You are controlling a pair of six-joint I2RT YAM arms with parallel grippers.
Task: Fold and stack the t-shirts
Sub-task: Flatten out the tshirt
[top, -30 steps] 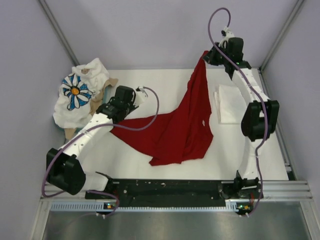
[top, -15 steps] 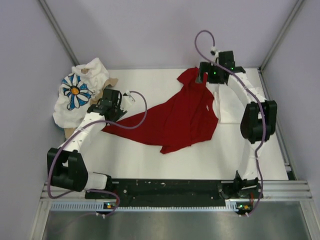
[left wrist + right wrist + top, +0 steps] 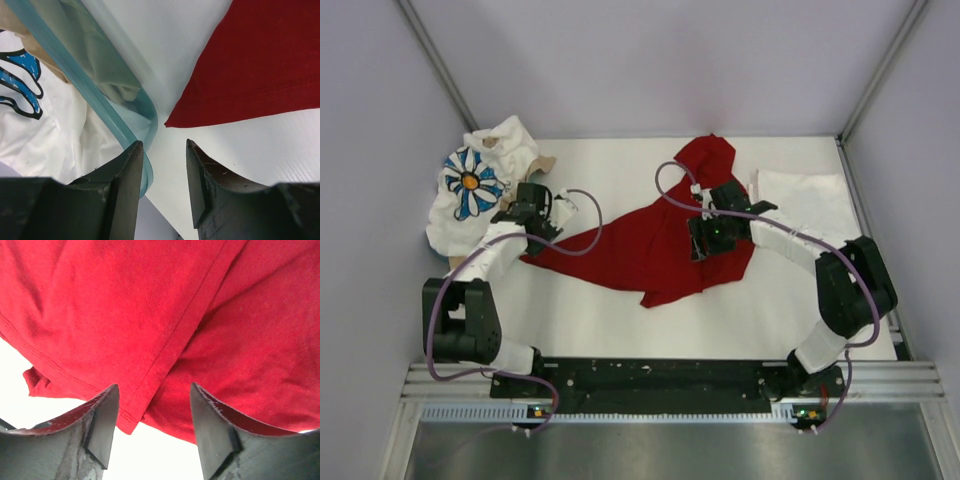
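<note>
The red t-shirt (image 3: pixel 650 245) lies spread and rumpled across the middle of the table, one sleeve bunched at the back (image 3: pixel 708 158). My right gripper (image 3: pixel 708 240) hovers low over its right half, open, with a hem (image 3: pixel 165 355) between and beyond its fingers and nothing pinched. My left gripper (image 3: pixel 532 222) stands open beside the shirt's left corner (image 3: pixel 210 110), apart from it, next to the tray's teal rim (image 3: pixel 100 95). The daisy-print t-shirt (image 3: pixel 470 185) is heaped on the tray at the left. A white t-shirt (image 3: pixel 805 200) lies folded at the back right.
The tan cloth (image 3: pixel 542 165) sticks out from under the daisy shirt near the left wall. Grey walls close in the left, back and right. The black base rail (image 3: pixel 650 375) runs along the near edge.
My right gripper let go of the red shirt's raised end, which dropped onto the table, and the arm swung down over the shirt's middle. The left arm moved left toward the tray.
</note>
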